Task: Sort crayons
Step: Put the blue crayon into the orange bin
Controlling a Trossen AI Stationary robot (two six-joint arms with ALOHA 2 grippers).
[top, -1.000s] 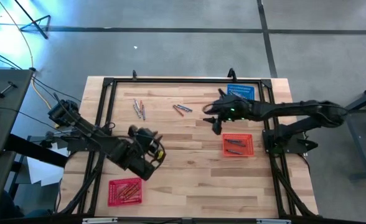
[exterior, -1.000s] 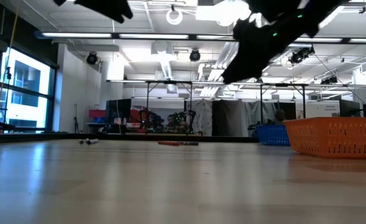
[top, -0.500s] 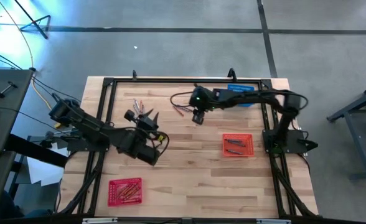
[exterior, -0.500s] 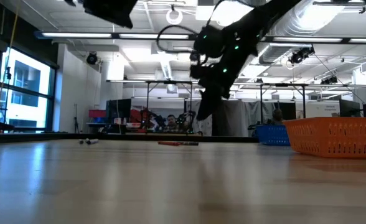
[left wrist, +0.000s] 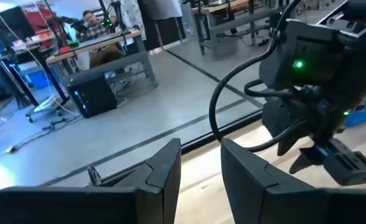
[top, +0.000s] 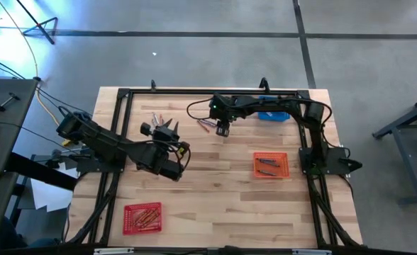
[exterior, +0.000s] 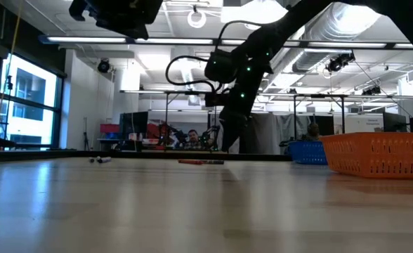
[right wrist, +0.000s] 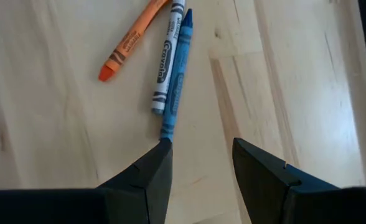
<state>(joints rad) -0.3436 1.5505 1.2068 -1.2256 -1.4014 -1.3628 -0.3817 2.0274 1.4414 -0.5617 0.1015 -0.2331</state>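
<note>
Three crayons lie side by side on the wooden table in the right wrist view: an orange one (right wrist: 133,40), a grey one (right wrist: 167,59) and a blue one (right wrist: 175,81). They show as a small cluster (top: 207,125) in the high view. My right gripper (right wrist: 198,155) is open just beside the blue crayon's near end, low over the table (top: 221,131). A second crayon group (top: 158,119) lies at the far left. My left gripper (top: 164,128) is open and empty next to that group, above the table (left wrist: 201,162).
A red basket (top: 142,217) holding crayons stands near the front left. An orange basket (top: 270,165) with a few crayons stands at the right. A blue basket (top: 274,113) at the far right is partly under my right arm. A black frame (top: 123,95) borders the table.
My right gripper has gone toward the table's left and far edge, from beside the orange basket to the middle crayon cluster, and has come down. My left gripper has gone toward the far edge, to the far-left crayon group.
</note>
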